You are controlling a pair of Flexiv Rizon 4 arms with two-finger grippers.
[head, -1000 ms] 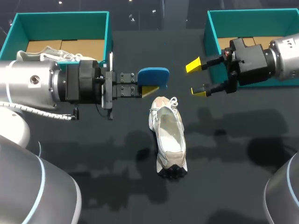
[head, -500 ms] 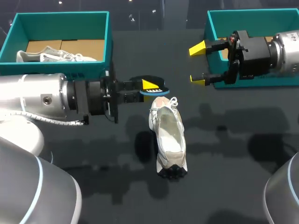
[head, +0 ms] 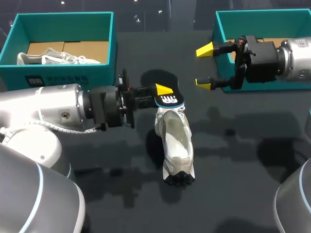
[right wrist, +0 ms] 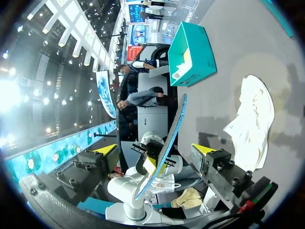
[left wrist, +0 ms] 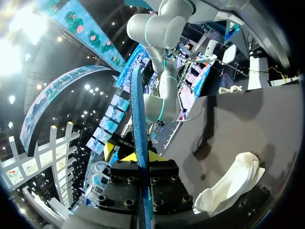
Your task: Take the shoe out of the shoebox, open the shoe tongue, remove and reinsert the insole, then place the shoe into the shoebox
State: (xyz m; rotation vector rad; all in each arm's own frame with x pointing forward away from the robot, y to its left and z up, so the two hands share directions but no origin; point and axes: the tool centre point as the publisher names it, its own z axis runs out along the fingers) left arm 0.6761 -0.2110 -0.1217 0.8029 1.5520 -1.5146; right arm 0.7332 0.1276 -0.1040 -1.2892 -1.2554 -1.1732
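My left hand (head: 163, 91) was clenched on the insole (head: 170, 100), its 2 fingers pinching it from both faces. In my left wrist view the insole (left wrist: 137, 119) stood edge-on between them, a thin blue line. From the head view it hung nearly flat, its narrower end just over the far end of the shoe (head: 176, 143), the rest reaching back toward the left shoebox (head: 63, 73).

The shoe lay on the bench (head: 243, 160) with its long axis running from under the insole toward me, mouth upward and gaping. The insole's length looked askew to that axis, and I judged the next move to be handing it over to my right hand. My left arm was plainly the nearer one.

My right hand (head: 204, 66) was released and empty, well apart, by the corner of the right shoebox (head: 221, 34).

The shoe was a pale sneaker with a dark lugged sole at its near end. The insole showed a dark face with a blue edge.
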